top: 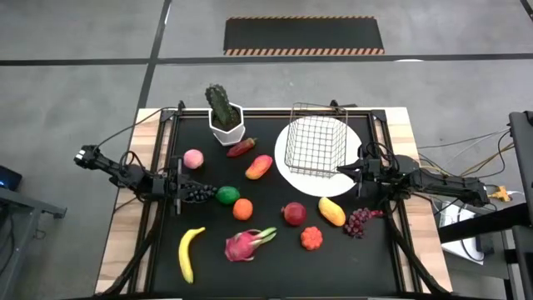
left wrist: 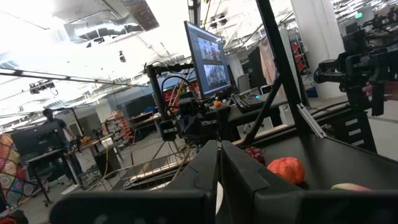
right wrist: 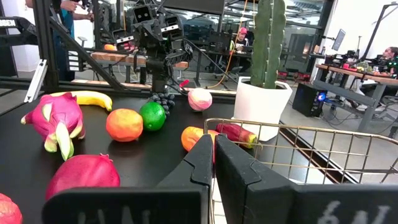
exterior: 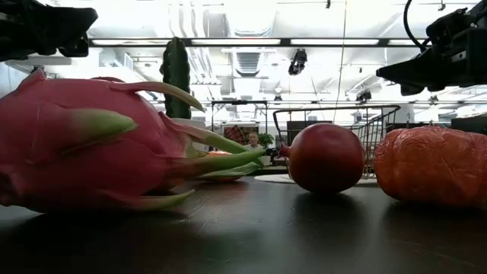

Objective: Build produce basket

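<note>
Produce lies spread over the black table (top: 275, 267) between two arms, and nothing sits in the wire basket (top: 315, 146).

The left gripper (top: 177, 192) hovers low at the left side of the table with its fingers pressed together, holding nothing. Just ahead of its tips is a bunch of dark grapes (top: 200, 194), and right beyond that the green lime (top: 227, 195) and the orange (top: 242, 208). The pink peach (top: 193, 158) lies just off to one side of it, toward the cactus (top: 220, 107) in its white pot (top: 227, 132). The banana (top: 190, 252) and the pink dragon fruit (top: 246, 244) lie nearer the front edge, well apart from it.

The right gripper (top: 346, 171) is likewise closed tight and empty. It hangs over the white plate (top: 333, 185), its tips just beside the front corner of the basket, which stands upright on that plate. The yellow-orange mango (top: 331, 211) and a second bunch of purple grapes (top: 360, 221) lie near it, on the front-edge side. The red pomegranate (top: 293, 213) and a ribbed orange fruit (top: 311, 238) sit farther out. A red chilli (top: 241, 147) and an orange-red fruit (top: 259, 167) lie between the pot and the basket.
</note>
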